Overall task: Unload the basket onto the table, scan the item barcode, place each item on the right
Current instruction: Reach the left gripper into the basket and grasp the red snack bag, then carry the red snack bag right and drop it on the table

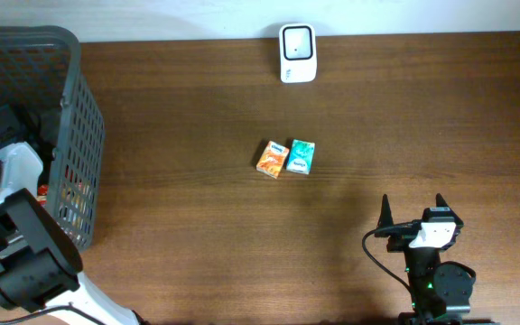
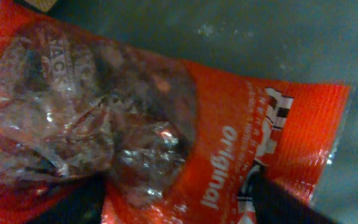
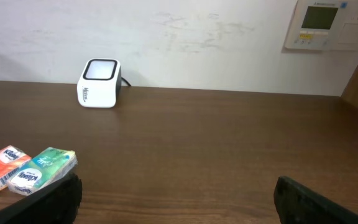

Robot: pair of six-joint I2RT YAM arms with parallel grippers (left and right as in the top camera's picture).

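- The brown table carries everything.
- A dark mesh basket stands at its left end.
- The left gripper is down inside the basket, with its fingers spread either side of a red snack bag. They do not grip it yet.
- The right gripper gapes wide and is empty.
- A white scanner sits at the far edge.
- An orange packet and a teal packet lie touching mid-table.
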